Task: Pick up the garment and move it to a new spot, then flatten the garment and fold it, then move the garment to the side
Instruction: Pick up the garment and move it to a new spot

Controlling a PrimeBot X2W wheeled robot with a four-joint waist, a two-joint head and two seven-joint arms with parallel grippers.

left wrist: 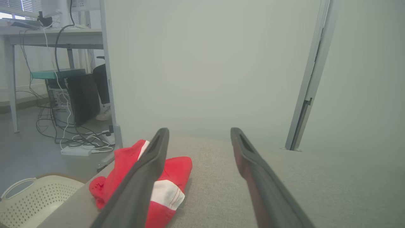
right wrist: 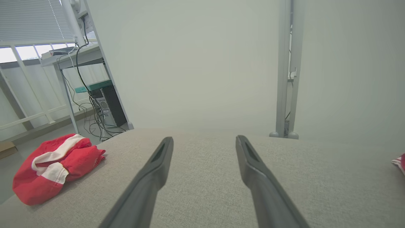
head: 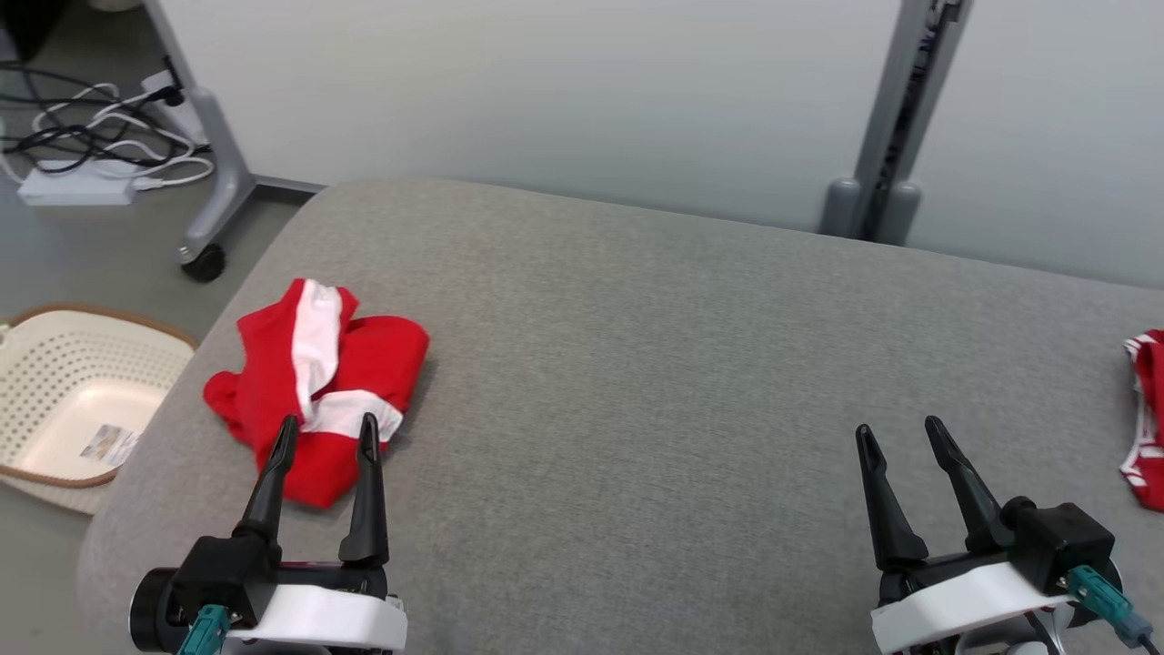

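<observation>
A crumpled red garment with white bands lies near the left edge of the grey padded surface. My left gripper is open, its fingertips over the garment's near edge with nothing between them. From the left wrist, the garment shows behind the left finger. My right gripper stands open at the lower right, well away from the garment. From the right wrist, the garment lies at the far left, beyond the open fingers.
A second red and white cloth lies at the right edge. A cream perforated basket sits on the floor to the left. Cables and a wheeled stand leg are at the back left, and a grey post at the back right.
</observation>
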